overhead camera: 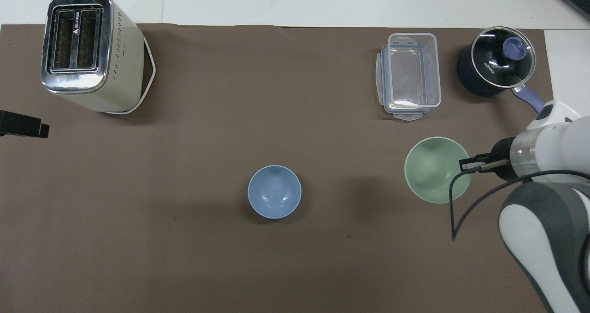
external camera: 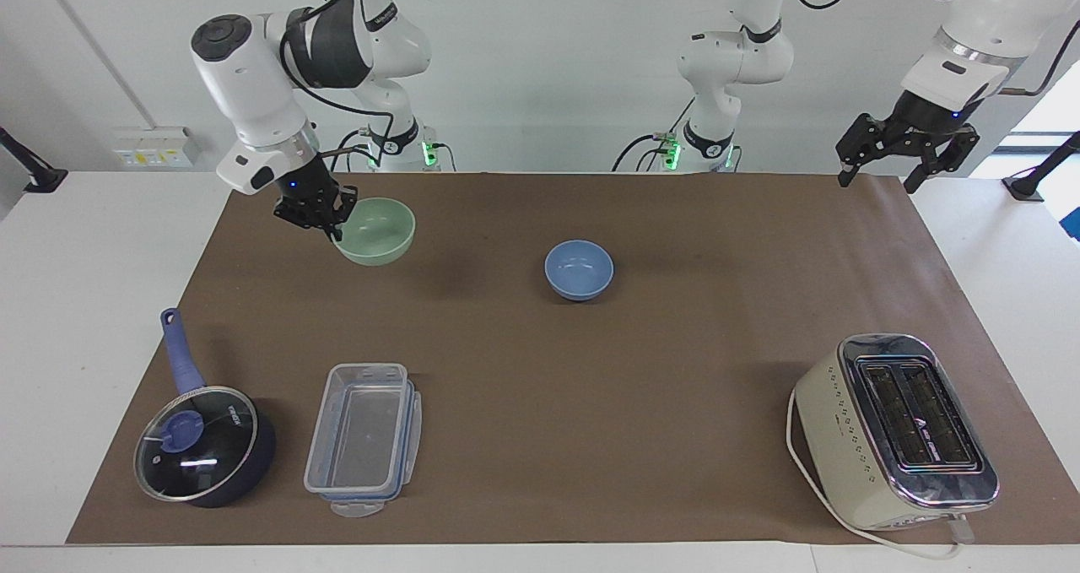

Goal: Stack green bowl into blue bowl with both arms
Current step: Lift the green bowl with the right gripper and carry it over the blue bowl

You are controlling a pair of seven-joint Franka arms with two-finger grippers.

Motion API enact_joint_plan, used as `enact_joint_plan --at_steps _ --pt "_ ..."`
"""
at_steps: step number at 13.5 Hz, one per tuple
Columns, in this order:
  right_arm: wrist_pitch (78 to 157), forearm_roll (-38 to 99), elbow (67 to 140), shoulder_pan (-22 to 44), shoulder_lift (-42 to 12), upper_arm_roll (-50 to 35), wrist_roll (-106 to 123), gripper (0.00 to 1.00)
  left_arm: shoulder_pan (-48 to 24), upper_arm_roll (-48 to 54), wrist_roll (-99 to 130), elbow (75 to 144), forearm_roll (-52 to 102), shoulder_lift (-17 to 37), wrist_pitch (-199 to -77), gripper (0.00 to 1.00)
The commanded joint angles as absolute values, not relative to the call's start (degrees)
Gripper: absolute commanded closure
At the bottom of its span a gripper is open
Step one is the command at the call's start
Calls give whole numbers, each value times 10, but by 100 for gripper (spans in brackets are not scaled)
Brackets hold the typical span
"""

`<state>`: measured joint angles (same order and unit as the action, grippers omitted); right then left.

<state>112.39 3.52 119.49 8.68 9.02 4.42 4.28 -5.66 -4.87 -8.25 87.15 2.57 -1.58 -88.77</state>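
My right gripper (external camera: 334, 221) is shut on the rim of the pale green bowl (external camera: 377, 232) and holds it in the air over the mat, toward the right arm's end of the table. The overhead view shows the same grip (overhead camera: 469, 165) on the green bowl (overhead camera: 433, 169). The periwinkle-blue bowl (external camera: 579, 269) stands upright and empty on the middle of the mat, also seen in the overhead view (overhead camera: 274, 191). My left gripper (external camera: 879, 176) is open and empty, raised over the mat's edge at the left arm's end; only its tip (overhead camera: 23, 129) shows from overhead.
A cream toaster (external camera: 894, 429) stands farther from the robots at the left arm's end. A clear plastic container (external camera: 363, 438) and a dark-blue saucepan with a glass lid (external camera: 202, 445) stand farther from the robots than the green bowl, at the right arm's end.
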Motion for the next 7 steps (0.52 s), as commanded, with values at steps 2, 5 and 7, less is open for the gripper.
enact_joint_plan --at_steps 2,5,7 --pt "1126 50 1185 145 72 44 -43 100 -45 -44 -93 832 13 4 -860 0" --pt "1168 71 1183 221 50 44 -147 100 -45 -41 -91 834 15 3 -862 0" --pt "1187 71 1183 263 33 44 -205 100 -46 -41 -91 835 15 0 -859 0"
